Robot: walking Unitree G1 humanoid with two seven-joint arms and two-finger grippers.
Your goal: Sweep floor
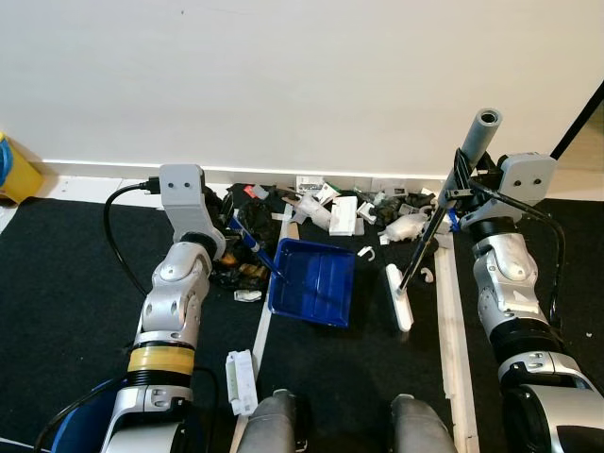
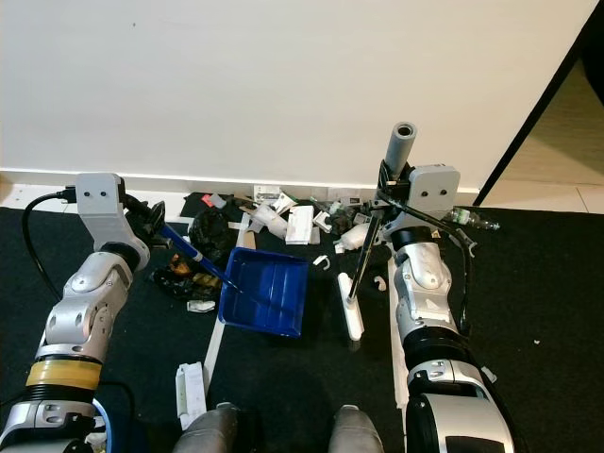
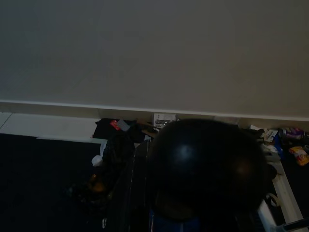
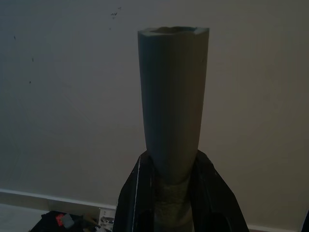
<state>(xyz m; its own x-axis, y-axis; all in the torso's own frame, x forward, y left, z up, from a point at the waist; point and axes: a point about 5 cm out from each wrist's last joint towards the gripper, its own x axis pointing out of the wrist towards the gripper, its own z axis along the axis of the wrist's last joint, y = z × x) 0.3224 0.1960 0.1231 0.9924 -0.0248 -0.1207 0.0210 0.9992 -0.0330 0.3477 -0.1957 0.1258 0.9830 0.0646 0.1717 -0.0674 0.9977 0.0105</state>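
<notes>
The right gripper [image 1: 457, 189] clenches the grey-handled broom [image 1: 444, 212]; its white head [image 1: 399, 296] lies just right of the blue plastic dustpan [image 1: 314, 281], gripped by the left gripper [image 1: 232, 226]. The scattered litter [image 1: 330, 209] lies beyond, against the wall.

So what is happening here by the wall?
The robot is sweeping. Its left gripper holds the handle of a blue dustpan, which lies on the dark floor. Its right gripper is shut on a broom whose white head rests on the floor just right of the dustpan. A pile of litter lies along the wall beyond both; the dustpan looks empty.
</notes>
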